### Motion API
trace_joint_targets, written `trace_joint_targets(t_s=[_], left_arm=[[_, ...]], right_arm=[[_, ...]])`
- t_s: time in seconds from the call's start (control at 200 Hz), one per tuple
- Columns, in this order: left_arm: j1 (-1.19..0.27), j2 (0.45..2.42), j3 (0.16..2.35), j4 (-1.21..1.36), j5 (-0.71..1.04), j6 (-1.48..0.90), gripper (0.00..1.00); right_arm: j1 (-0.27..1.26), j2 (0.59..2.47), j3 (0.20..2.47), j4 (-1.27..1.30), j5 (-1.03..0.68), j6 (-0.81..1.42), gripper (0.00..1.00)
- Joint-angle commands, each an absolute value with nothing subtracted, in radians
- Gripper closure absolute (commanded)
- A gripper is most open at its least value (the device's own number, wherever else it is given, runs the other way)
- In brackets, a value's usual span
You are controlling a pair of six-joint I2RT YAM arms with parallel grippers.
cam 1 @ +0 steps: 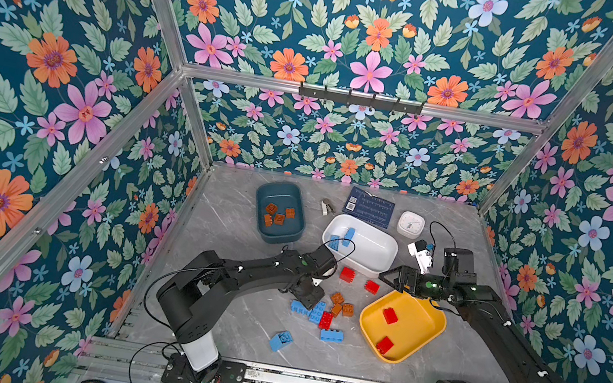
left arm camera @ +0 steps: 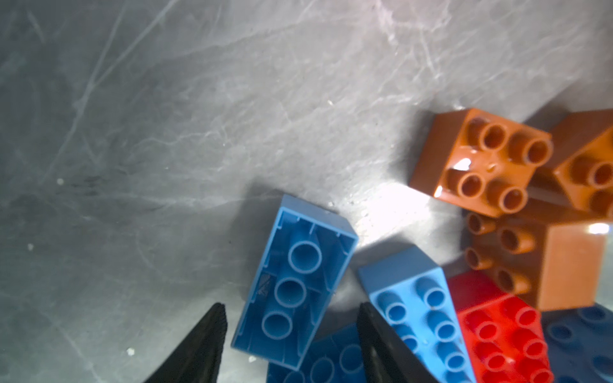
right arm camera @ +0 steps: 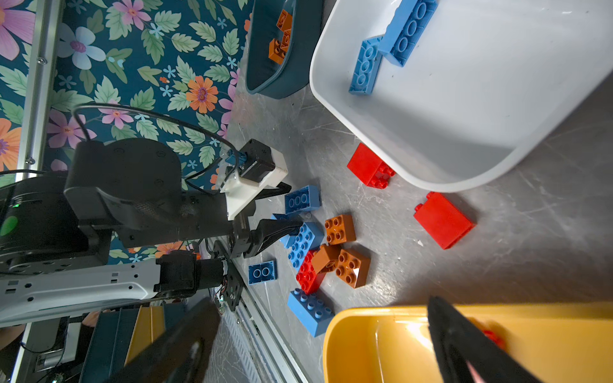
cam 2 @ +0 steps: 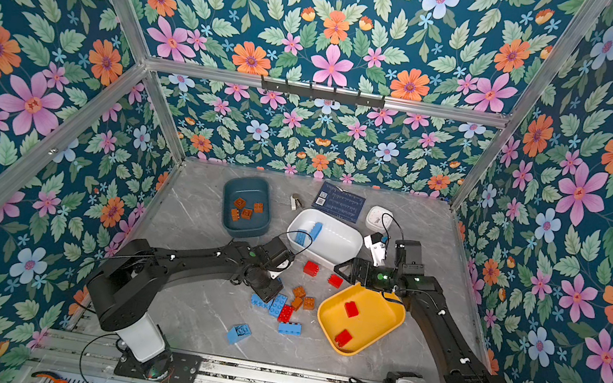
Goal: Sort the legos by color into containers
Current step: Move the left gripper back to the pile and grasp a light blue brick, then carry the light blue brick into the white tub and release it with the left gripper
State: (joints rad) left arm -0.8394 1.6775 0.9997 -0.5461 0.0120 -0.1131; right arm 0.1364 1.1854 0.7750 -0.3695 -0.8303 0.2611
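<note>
In the left wrist view my left gripper (left arm camera: pixel 291 306) is open, its black fingers on either side of an upside-down blue lego (left arm camera: pixel 292 282) with a gap on each side. This lego lies at the edge of a mixed pile (cam 1: pixel 326 314) of blue, red and orange legos. In both top views the wrist covers the left gripper (cam 1: pixel 306 296). My right gripper (cam 1: pixel 393 279) hangs open and empty over the far rim of the yellow container (cam 1: pixel 413 335), which holds two red legos. The white container (cam 1: pixel 371 247) holds two blue legos; the teal container (cam 1: pixel 283 197) holds several orange ones.
Two red legos (cam 1: pixel 346 274) (cam 1: pixel 372 286) lie between the white and yellow containers. Loose blue legos (cam 1: pixel 280 340) (cam 1: pixel 331 335) lie toward the front. A white clock (cam 1: pixel 411 223), a dark blue card (cam 1: pixel 369 206) and a small clip-like object (cam 1: pixel 326 207) sit at the back.
</note>
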Motion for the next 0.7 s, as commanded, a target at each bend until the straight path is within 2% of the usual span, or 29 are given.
trace_joint_targets(t_s=[0.0,0.205,0.375,0.515,0.695], left_arm=[[-0.839,1.69,1.002,-0.539,0.015,-0.102,0.36],[-0.83,1.71,1.008,-0.528,-0.03,-0.092,0.44],[-0.824,1.712,1.014,-0.505,-0.05,-0.095,0.67],[-0.82,1.723,1.033,-0.519,-0.063,-0.094,0.72],[-0.808,1.694,1.121,-0.547,-0.079,-0.1,0.73]], right_arm=[[0.137,1.187,0.772,-0.356,-0.824,0.253,0.02],[0.137,1.185,0.772,-0.357,-0.823,0.253,0.02],[0.137,1.182,0.773,-0.362,-0.821,0.249,0.02],[0.137,1.177,0.776,-0.37,-0.813,0.244,0.02],[0.137,1.17,0.793,-0.39,-0.795,0.235,0.01]])
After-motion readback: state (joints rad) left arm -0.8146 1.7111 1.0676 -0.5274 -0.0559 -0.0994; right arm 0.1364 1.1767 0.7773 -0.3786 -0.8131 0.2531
